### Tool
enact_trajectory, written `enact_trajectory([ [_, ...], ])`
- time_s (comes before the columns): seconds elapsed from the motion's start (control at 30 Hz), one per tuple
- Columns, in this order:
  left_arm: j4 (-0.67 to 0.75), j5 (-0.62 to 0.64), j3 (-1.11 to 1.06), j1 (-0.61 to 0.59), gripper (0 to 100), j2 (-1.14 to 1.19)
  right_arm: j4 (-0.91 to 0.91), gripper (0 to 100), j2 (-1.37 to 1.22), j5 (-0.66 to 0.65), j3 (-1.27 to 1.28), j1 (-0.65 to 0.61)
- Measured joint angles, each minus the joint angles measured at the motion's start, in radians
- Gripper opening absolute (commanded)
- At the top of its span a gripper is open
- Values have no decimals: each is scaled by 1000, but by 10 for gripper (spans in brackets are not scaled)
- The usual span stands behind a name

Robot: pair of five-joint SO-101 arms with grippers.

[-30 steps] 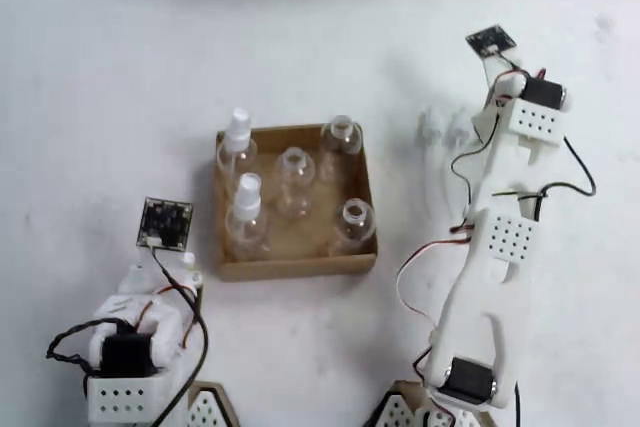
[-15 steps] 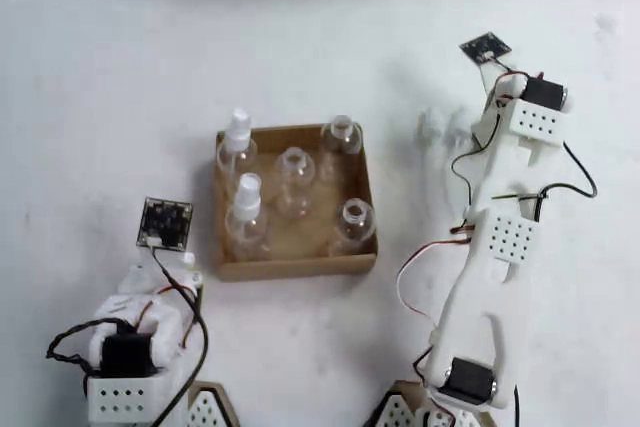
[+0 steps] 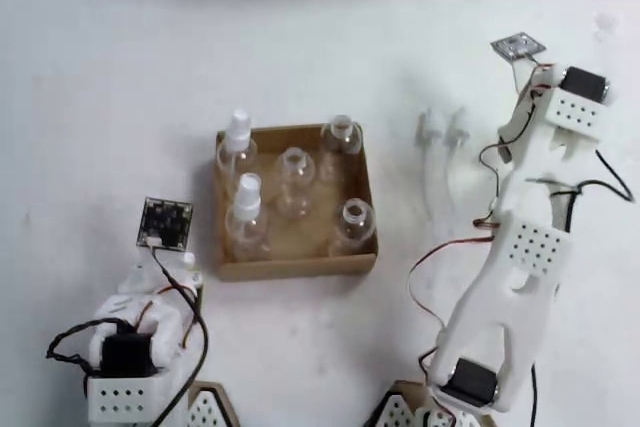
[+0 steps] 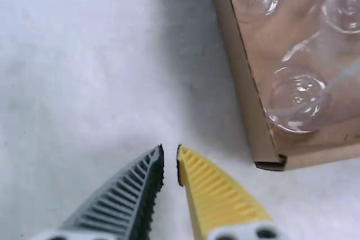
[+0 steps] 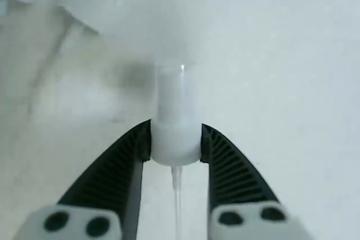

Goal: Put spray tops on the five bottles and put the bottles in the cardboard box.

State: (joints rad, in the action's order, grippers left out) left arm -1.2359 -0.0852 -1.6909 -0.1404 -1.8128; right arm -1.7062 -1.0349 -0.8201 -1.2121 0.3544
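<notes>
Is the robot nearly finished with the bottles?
Not yet. All five bottles stand in the cardboard box, two already wearing spray tops. The right gripper holds a third top. Two more tops lie on the table, and three bottles are open.

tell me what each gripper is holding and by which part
The right gripper clamps a spray top by its wide white collar, one finger on each side. The left gripper holds nothing.

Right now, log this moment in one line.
right gripper: shut on spray top; left gripper: shut, beside cardboard box; bottles: five boxed, two capped; loose tops: two on table
</notes>
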Motion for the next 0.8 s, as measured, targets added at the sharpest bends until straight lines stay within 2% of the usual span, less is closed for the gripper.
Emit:
enact_trajectory([
  [0.2,0,0,0,0,50,0,31,17,374,-3,531,-34],
  [0.4,0,0,0,0,50,0,334,31,549,-3,1014,-68],
  [0.5,0,0,0,0,50,0,434,111,603,-3,1194,-89],
  [0.63,0,0,0,0,50,0,489,269,666,-3,1293,-106],
  [0.7,0,0,0,0,50,0,493,286,681,-3,1297,-107],
  [0.8,0,0,0,0,50,0,491,257,703,-3,1297,-115],
])
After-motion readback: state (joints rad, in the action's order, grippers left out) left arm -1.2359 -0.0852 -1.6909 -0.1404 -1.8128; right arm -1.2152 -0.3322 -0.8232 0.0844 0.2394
